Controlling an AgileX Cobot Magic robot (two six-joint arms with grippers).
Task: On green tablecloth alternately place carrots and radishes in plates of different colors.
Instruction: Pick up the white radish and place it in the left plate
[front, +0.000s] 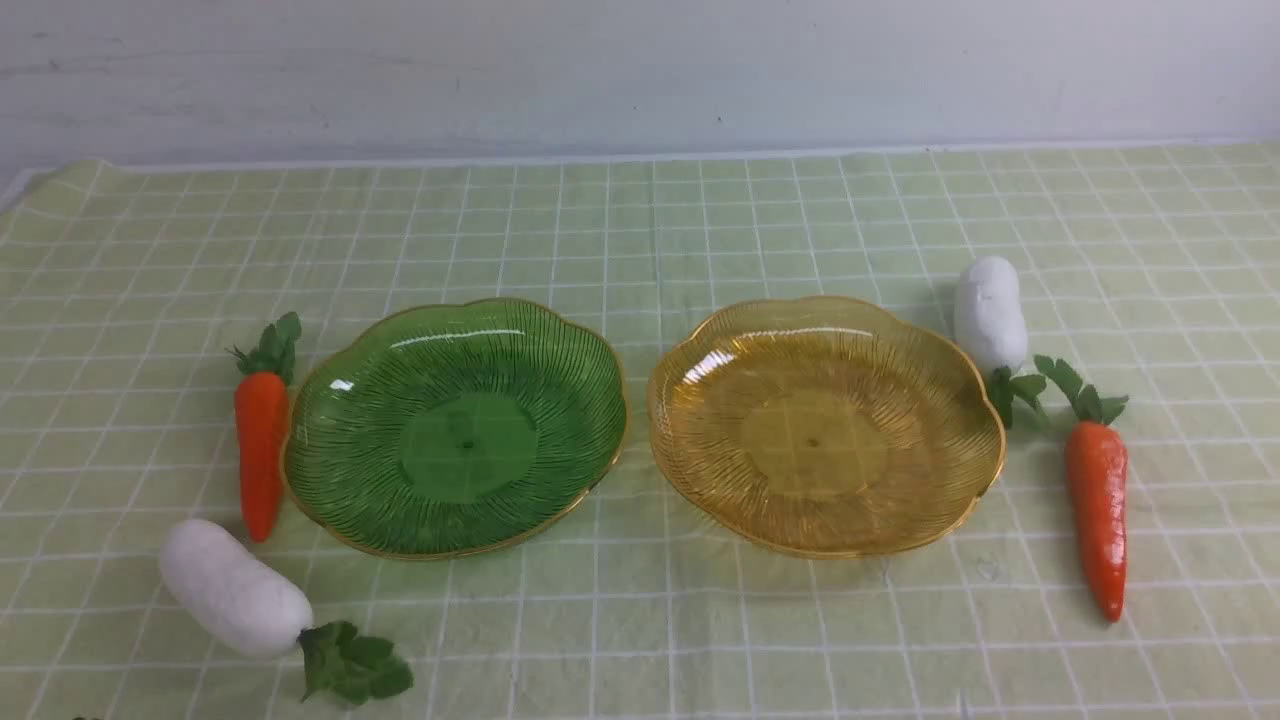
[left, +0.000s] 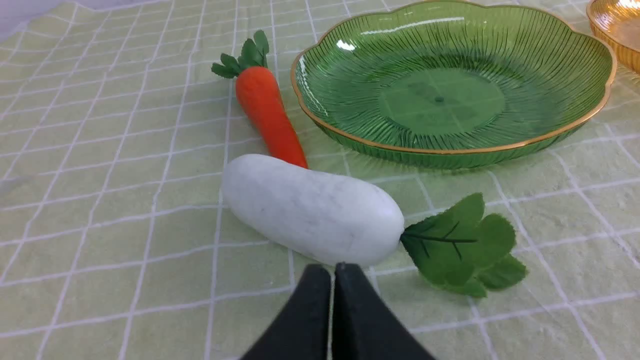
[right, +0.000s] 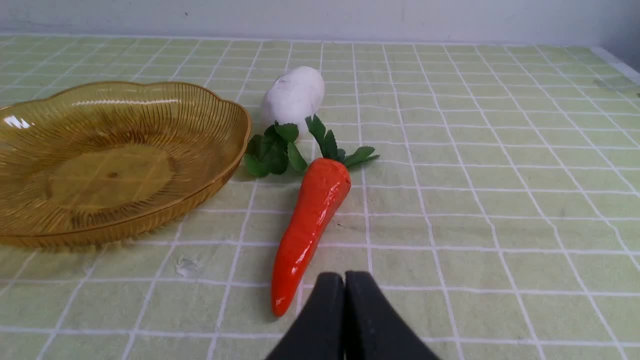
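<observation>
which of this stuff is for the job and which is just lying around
For the job: green tablecloth, green plate, amber plate, left carrot, right carrot, left radish, right radish.
Just there: white wall behind.

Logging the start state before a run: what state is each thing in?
green plate, empty
amber plate, empty
left carrot, lying on the tablecloth
left radish, lying on the tablecloth
right radish, lying on the tablecloth
right carrot, lying on the tablecloth
left gripper, shut
right gripper, shut
</observation>
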